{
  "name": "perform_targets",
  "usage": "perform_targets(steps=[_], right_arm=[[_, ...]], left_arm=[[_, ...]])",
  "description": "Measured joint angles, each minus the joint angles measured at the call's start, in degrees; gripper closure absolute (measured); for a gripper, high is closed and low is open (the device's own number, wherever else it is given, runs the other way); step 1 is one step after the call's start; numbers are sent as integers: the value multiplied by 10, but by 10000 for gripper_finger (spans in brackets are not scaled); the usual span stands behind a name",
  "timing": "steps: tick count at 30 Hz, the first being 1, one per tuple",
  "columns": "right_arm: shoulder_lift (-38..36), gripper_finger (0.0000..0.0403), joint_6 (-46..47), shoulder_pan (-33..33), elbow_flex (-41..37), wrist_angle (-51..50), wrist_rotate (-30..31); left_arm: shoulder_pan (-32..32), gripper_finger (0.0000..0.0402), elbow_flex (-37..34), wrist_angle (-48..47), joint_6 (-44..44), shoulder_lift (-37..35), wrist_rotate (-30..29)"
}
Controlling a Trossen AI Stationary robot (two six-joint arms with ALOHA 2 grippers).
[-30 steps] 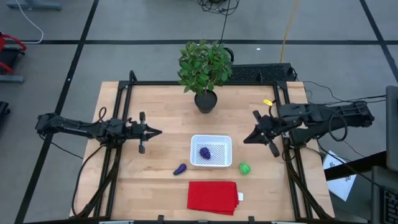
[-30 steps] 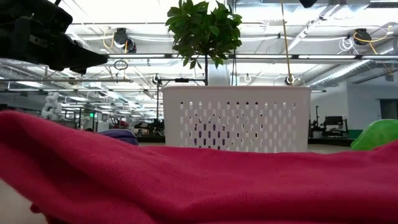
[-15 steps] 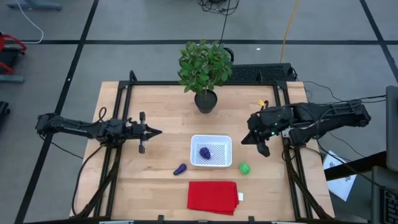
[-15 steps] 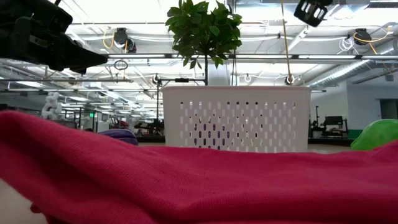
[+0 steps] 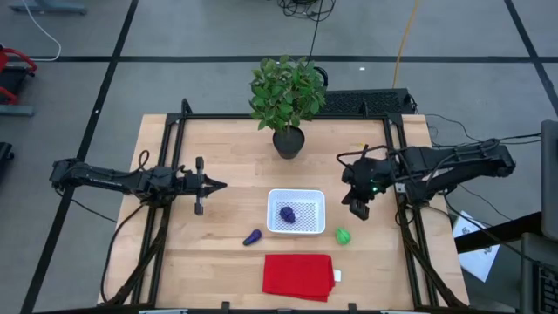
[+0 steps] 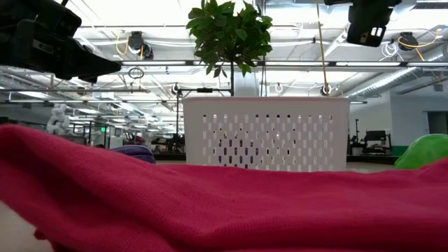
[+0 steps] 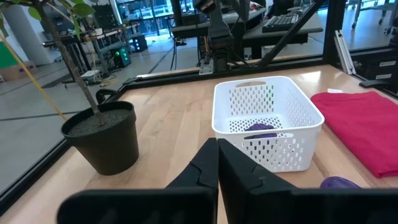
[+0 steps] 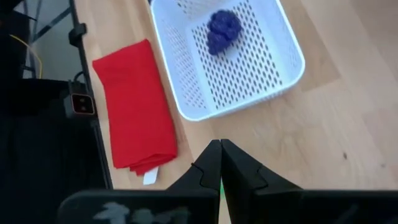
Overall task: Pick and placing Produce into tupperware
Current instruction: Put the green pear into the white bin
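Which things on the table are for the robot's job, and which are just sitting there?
For the job:
- white basket
- round purple piece, already inside the basket
- long purple piece, on the table
- green ball, on the table
- right claw, shut, above the table near the green ball

Just sitting there:
- potted plant
- red cloth

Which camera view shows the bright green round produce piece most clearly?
The high view: the whole green round piece lies on bare table beside the white basket. The low view shows only its top edge behind the red cloth. The right wrist view shows only a sliver of it between the finger tips, and the left wrist view doesn't show it.
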Motion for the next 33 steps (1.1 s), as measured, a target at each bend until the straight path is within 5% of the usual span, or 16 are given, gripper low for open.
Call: perform_targets(steps=[21, 33], right_arm=[[41, 403, 100, 123, 0, -14, 23], [70, 403, 147, 132, 0, -14, 15]], left_arm=[[0, 376, 0, 0, -5, 0, 0], [0, 376, 0, 0, -2, 0, 0]])
